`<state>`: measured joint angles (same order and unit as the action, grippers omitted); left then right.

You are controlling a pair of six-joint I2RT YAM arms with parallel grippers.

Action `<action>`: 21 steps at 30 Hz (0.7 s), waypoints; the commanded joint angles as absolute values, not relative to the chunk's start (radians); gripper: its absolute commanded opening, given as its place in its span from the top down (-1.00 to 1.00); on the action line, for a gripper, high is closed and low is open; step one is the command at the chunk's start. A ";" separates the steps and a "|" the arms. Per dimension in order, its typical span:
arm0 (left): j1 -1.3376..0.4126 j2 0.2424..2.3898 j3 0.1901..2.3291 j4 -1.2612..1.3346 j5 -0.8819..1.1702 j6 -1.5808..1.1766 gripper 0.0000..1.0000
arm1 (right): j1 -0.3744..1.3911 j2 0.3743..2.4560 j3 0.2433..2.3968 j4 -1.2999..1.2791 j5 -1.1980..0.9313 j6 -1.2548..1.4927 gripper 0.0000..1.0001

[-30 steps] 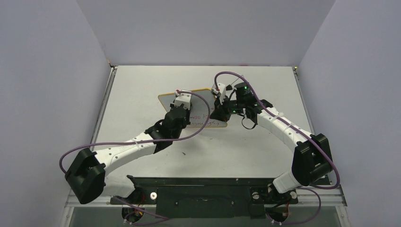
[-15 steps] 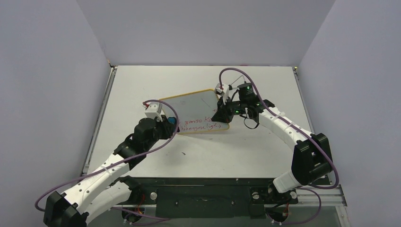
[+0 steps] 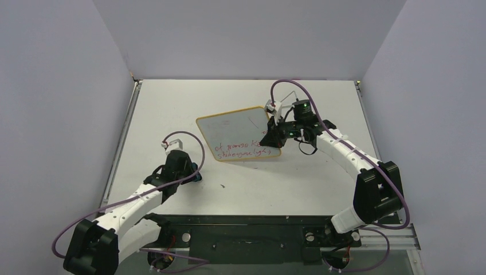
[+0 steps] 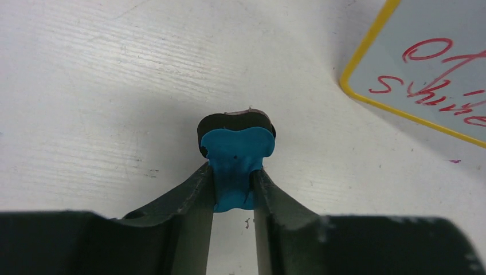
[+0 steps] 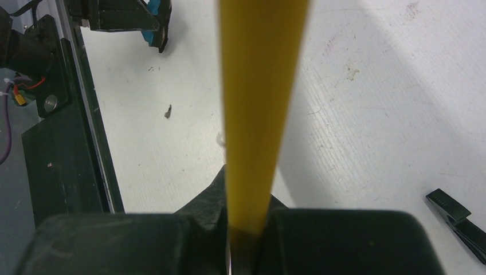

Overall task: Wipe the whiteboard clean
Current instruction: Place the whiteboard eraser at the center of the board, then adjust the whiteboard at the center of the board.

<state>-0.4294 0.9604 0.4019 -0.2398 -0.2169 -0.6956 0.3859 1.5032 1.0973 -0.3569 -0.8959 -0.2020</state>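
Observation:
The whiteboard [image 3: 236, 132], yellow-framed, stands tilted mid-table; its upper part is blank and two lines of red writing cross its lower part. My right gripper [image 3: 273, 137] is shut on its right edge, which runs up from the jaws as a yellow strip [image 5: 261, 86]. To the board's near left, apart from it, my left gripper [image 3: 193, 172] is low over the table, shut on a blue-and-black eraser [image 4: 236, 148]. The left wrist view shows the board's corner with red writing [image 4: 435, 63] at the upper right. In the right wrist view the eraser [image 5: 155, 26] appears at the top left.
A black mounting rail [image 3: 246, 229] runs along the near table edge. A small dark speck [image 3: 222, 185] lies on the table in front of the board. A black plastic piece [image 5: 458, 220] lies on the table by the right gripper. Grey walls close three sides.
The left arm has drawn back from the board's face toward the near left, carrying the eraser. The right gripper and board have shifted slightly right.

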 commanded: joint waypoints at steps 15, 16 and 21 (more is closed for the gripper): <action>-0.394 0.888 0.694 -0.188 0.162 -0.350 0.05 | 0.396 1.530 1.107 -0.428 -0.872 -0.318 1.00; -0.394 0.928 0.764 -0.192 0.207 -0.296 0.04 | 0.398 1.530 1.110 -0.443 -0.872 -0.338 1.00; -0.349 1.036 0.979 -0.230 0.552 0.092 0.03 | 0.402 1.518 1.116 -0.490 -0.884 -0.414 1.00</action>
